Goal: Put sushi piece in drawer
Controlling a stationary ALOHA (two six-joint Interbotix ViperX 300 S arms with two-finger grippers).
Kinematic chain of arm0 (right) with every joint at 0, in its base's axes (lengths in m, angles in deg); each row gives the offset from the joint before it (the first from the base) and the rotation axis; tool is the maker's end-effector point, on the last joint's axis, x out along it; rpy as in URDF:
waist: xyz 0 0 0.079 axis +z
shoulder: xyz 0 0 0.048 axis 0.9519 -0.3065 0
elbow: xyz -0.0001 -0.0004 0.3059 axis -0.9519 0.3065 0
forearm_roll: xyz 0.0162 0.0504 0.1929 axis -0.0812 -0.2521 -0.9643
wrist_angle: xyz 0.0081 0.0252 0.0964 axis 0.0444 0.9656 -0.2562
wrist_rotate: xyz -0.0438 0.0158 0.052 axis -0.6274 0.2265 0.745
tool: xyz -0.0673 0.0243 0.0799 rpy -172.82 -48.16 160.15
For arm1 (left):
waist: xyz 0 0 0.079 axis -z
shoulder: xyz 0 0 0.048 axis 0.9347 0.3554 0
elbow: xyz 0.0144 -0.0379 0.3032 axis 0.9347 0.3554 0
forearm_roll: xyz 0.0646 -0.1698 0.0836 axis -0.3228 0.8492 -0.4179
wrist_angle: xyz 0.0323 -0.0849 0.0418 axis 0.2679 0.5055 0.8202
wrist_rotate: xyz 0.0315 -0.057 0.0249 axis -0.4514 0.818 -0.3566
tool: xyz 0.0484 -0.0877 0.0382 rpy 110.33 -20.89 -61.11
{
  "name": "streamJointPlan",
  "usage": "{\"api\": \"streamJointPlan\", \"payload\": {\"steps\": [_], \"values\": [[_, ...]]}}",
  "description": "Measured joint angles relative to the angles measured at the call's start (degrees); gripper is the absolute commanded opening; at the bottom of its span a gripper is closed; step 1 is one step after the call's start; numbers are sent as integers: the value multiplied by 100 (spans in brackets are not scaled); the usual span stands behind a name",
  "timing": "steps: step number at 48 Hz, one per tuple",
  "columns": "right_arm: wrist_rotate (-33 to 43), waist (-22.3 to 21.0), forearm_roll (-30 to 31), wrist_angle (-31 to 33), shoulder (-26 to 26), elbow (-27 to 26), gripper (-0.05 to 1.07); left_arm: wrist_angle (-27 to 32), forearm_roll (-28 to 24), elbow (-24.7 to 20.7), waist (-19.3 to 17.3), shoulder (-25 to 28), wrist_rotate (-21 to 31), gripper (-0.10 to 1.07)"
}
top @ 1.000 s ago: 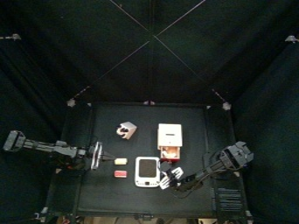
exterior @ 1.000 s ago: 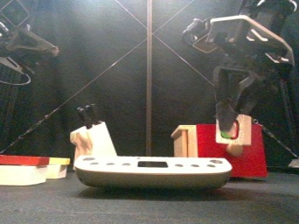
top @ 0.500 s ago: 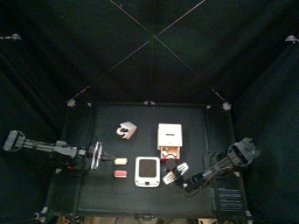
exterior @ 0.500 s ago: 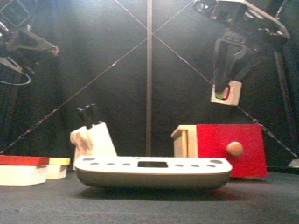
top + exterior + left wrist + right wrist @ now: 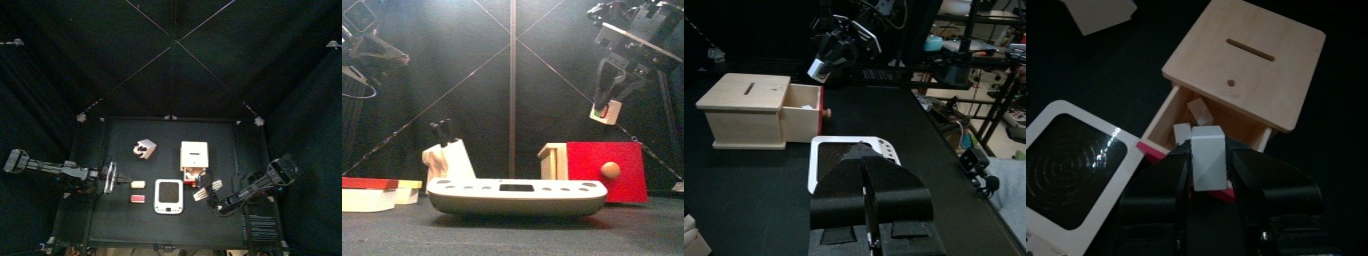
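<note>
The drawer [image 5: 197,153] is a cream box with a red front, pulled open, at the table's right middle. It also shows in the front view [image 5: 596,170], the right wrist view [image 5: 1247,70] and the left wrist view [image 5: 748,105]. My right gripper [image 5: 609,108] hangs high above the drawer's red front, shut on a white sushi piece [image 5: 1201,160] with a red and green mark on one side. The gripper shows in the top view [image 5: 207,198] just in front of the drawer. My left gripper [image 5: 110,180] rests at the table's left, jaws together and empty [image 5: 871,185].
A flat white device with a dark centre [image 5: 167,195] lies in front of the drawer [image 5: 516,197]. A small cream block with dark handles [image 5: 143,149] stands left of the drawer. Two small flat pieces [image 5: 135,193] lie near the left gripper.
My right gripper has risen from low beside the drawer's red front to well above it, with the white piece in it. The left arm has not moved.
</note>
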Motion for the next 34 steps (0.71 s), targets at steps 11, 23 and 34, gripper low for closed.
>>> {"api": "streamJointPlan", "payload": {"steps": [11, 23, 34], "values": [[387, -62, 229, -246, 70, 281, 57, 9, 0, 0, -9, 0, 0, -3], [475, -220, 492, -360, 70, 396, 58, 0, 0, 0, -9, 0, 0, -3], [475, -246, 571, -387, 70, 431, 59, 9, 0, 9, -9, 0, -9, -3]]}}
